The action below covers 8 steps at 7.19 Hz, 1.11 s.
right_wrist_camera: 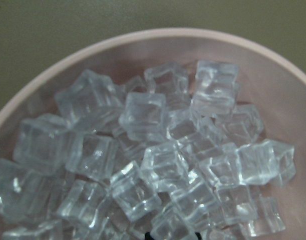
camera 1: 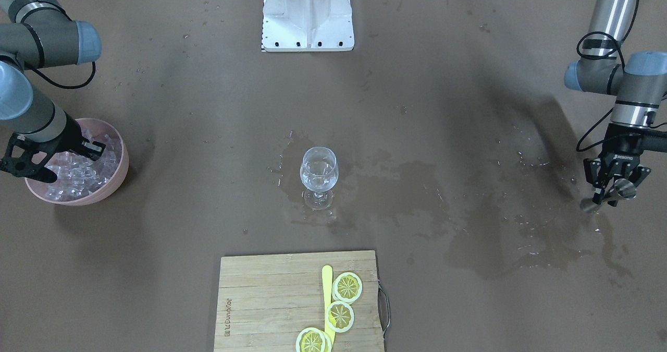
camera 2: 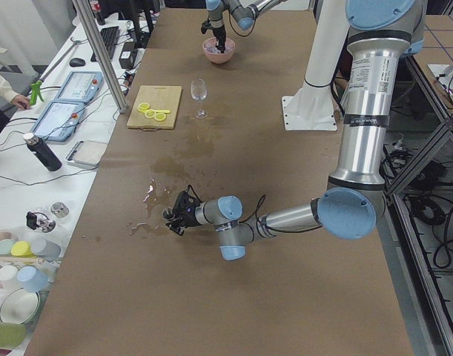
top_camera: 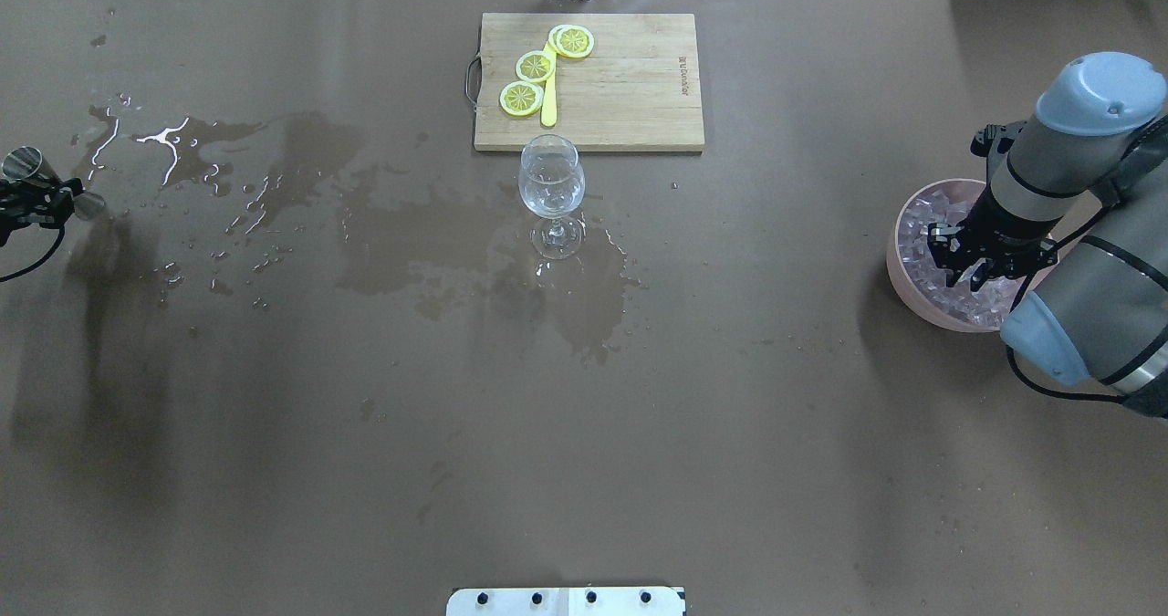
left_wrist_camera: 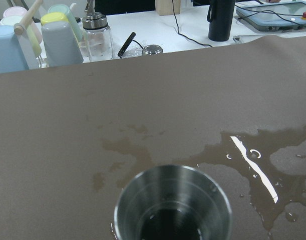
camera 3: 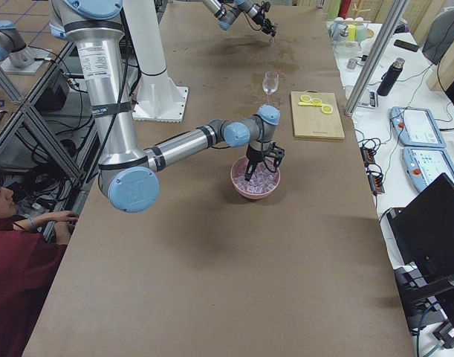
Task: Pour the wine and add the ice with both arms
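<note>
A stemmed glass stands mid-table with a little clear wine in it. On my right side a pink bowl holds heaped ice. My right gripper reaches down into that bowl just over the cubes. Only a dark tip shows at the bottom of the right wrist view, so I cannot tell its state. Far to the left, my left gripper is shut on a steel jigger, held low over the wet table; its cup looks almost empty.
A wooden board with lemon slices and a yellow knife lies beyond the glass. Wet patches spread from the glass towards the left arm. The white mounting block stands at the robot's edge.
</note>
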Tool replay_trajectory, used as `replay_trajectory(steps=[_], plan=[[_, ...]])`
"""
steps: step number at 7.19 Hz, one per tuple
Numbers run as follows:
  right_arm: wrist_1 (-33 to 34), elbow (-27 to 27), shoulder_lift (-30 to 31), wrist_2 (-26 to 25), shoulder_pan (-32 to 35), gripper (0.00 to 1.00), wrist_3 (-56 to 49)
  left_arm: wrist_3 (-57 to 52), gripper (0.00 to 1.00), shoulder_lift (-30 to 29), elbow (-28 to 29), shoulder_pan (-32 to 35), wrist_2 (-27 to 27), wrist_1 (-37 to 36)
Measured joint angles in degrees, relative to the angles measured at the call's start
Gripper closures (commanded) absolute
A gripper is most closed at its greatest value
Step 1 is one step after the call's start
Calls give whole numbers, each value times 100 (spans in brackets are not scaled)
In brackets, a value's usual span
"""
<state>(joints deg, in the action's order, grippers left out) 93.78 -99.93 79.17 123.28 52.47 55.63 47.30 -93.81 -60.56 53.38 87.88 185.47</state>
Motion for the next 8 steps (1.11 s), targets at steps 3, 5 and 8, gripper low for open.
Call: replay_trajectory(steps=[3,5,8], plan=[[0,-10,-23,-19,33,21,-18,41,75,-5,-7,-1,-8,6],[-6,-29,-30,-23,95,21,-24,41,77,-5,-12,-1,-8,12],[-7,-8,-36,-35,128,43,-47,36,77,-12,-26,-3,-8,15]])
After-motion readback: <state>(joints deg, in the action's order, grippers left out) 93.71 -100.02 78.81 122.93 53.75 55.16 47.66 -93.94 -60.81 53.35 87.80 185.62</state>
